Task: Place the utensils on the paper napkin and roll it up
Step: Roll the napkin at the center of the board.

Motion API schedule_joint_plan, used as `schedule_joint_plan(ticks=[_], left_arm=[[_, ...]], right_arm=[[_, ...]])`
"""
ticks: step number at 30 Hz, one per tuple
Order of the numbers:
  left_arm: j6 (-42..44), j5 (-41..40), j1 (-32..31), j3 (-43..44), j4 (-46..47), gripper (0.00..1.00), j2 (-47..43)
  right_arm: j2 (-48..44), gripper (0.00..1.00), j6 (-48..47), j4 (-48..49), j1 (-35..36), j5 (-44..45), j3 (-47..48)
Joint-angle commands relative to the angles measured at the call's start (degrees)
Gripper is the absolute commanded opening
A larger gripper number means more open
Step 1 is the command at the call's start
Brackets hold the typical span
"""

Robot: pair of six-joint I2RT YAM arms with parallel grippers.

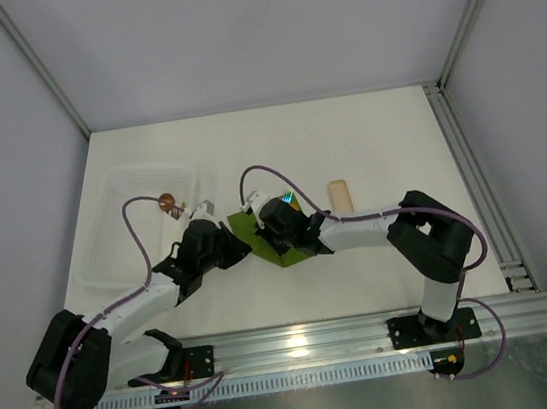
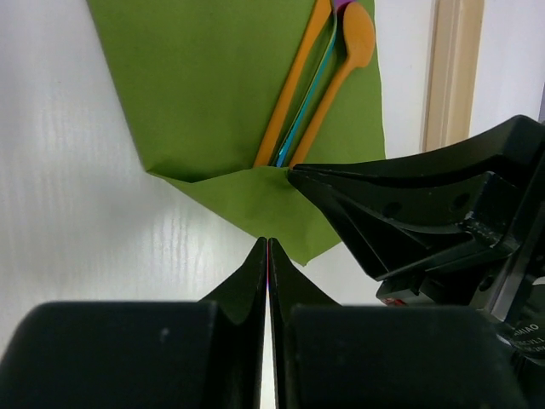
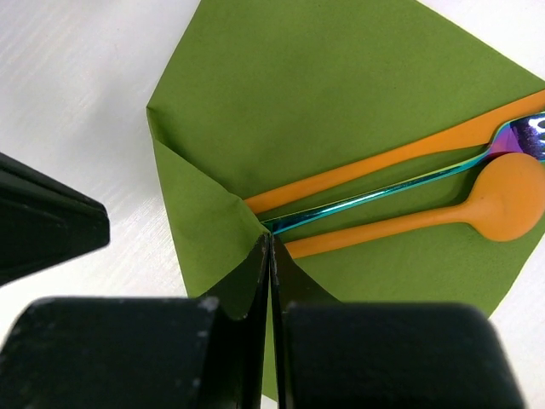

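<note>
Paper napkin (image 2: 204,85), olive green, lies on the white worktop (image 2: 68,213) just ahead of the left fingers (image 2: 251,273). These are pressed together, tips at the edge of its folded corner; whether they pinch paper is unclear. Right fingers (image 3: 255,273), also together, rest on that fold, with orange and iridescent utensils (image 3: 383,192) stretching away beyond their tips.

Matt paper napkin (image 3: 341,94), shiny metal utensil (image 3: 383,198)

paper napkin (image 3: 341,94): plain olive green | spoon (image 3: 502,204): orange | metal utensil (image 3: 521,136): iridescent teal-purple | table (image 3: 68,102): white
</note>
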Motion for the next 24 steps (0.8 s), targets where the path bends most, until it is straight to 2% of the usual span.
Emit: schedule_joint_plan(ticks=[1, 24], left_arm=[[-0.8, 1.1, -1.1, -0.1, 6.4, 0.00, 1.2], [-2.9, 0.4, -3.3, -0.7, 14.4, 0.00, 10.9]], right_arm=[[0.4, 0.04, 0.7, 2.8, -0.3, -0.3, 2.2], [0.4, 0.03, 1.1, 3.9, -1.2, -1.0, 1.9]])
